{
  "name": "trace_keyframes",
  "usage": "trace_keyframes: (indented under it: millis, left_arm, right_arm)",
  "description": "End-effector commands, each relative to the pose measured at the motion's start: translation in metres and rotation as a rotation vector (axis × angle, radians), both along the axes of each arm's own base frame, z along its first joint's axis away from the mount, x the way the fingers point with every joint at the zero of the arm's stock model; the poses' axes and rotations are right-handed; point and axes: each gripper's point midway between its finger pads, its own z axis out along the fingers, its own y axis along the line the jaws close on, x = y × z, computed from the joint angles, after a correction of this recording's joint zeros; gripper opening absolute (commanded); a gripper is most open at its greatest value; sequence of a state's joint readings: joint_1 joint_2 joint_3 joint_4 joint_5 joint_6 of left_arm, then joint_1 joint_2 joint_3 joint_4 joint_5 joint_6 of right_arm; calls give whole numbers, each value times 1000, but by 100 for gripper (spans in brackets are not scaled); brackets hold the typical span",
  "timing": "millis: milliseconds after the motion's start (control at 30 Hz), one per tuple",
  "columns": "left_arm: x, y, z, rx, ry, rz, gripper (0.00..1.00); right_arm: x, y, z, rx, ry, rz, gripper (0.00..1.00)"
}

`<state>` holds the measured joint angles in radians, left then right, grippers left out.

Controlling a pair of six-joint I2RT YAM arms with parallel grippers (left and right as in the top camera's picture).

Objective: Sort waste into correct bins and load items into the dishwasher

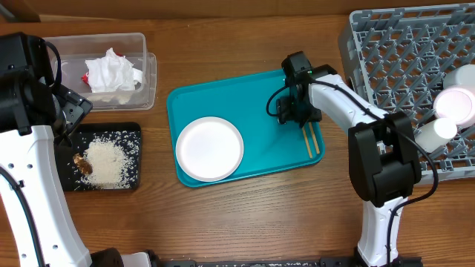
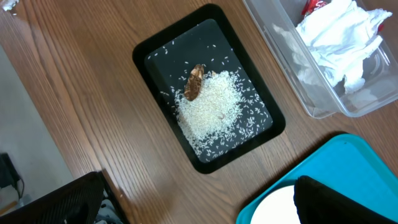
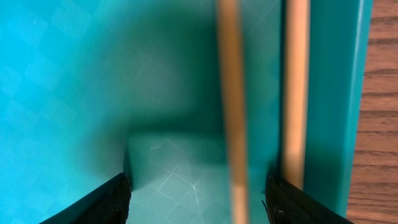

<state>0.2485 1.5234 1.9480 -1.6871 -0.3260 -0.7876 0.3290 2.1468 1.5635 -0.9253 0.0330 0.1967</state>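
- Wooden chopsticks [image 1: 312,141] lie side by side on the teal tray [image 1: 252,96], close to its right rim. Why is our right claw [image 1: 295,119] down on top of them?
- We think it wants to pinch just one of them. Its fingers [image 3: 112,199] are apart, and it holds nothing yet.
- Can we tell that from above?
- Not well. The arm hides the top ends of the sticks. The right wrist view helps. One stick runs between the fingers, and the other goes right by the far finger. We cannot tell if that one is inside too.
- What does the view from above give us that the wrist does not?
- The way to go. The grey dish rack [image 1: 401,59] stands to the right on the bench [image 1: 223,222], with white dishes [image 1: 460,104] in it already. The plate [image 1: 209,148] sits on the teal tray.
- And our left claw [image 2: 208,199]?
- Wide open and holding nothing, off to the side so we do not bump. Its view shows rice [image 2: 211,106] and a brown scrap [image 2: 194,82] in the black tray [image 2: 140,59], and tissues [image 2: 339,37] in the clear tub [image 2: 285,62]. That waste looks sorted to us.
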Motion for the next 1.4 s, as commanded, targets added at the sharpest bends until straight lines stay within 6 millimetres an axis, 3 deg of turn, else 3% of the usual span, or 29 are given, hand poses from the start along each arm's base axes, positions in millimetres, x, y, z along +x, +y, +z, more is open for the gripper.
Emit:
trace_keyframes:
  millis: [0, 133, 333, 600, 700, 833, 1000, 1133, 1233, 1367]
  left_arm:
    - [-1, 2, 0, 6, -1, 26, 100]
    - [-1, 2, 0, 6, -1, 26, 100]
    - [-1, 2, 0, 6, -1, 26, 100]
    - [-1, 2, 0, 6, -1, 26, 100]
    - [-1, 2, 0, 6, -1, 26, 100]
    - [-1, 2, 0, 6, -1, 26, 100]
    - [-1, 2, 0, 6, -1, 26, 100]
    - [-1, 2, 0, 6, -1, 26, 100]
    - [-1, 2, 0, 6, -1, 26, 100]
    - [-1, 2, 0, 6, -1, 26, 100]
  right_arm:
    - [-1, -3, -9, -17, 14, 7, 71]
    - [-1, -3, -9, -17, 15, 6, 68]
    - [-4, -4, -11, -19, 22, -3, 30]
    - [-16, 2, -15, 30, 75, -24, 4]
    - [-15, 3, -3, 35, 86, -47, 4]
    - [2, -3, 31, 33, 61, -54, 4]
    - [34, -25, 102, 44, -30, -37, 4]
    - [58, -62, 170, 55, -150, -57, 4]
    - [70, -97, 208, 52, -238, -89, 4]
    - [78, -146, 224, 55, -294, -156, 4]
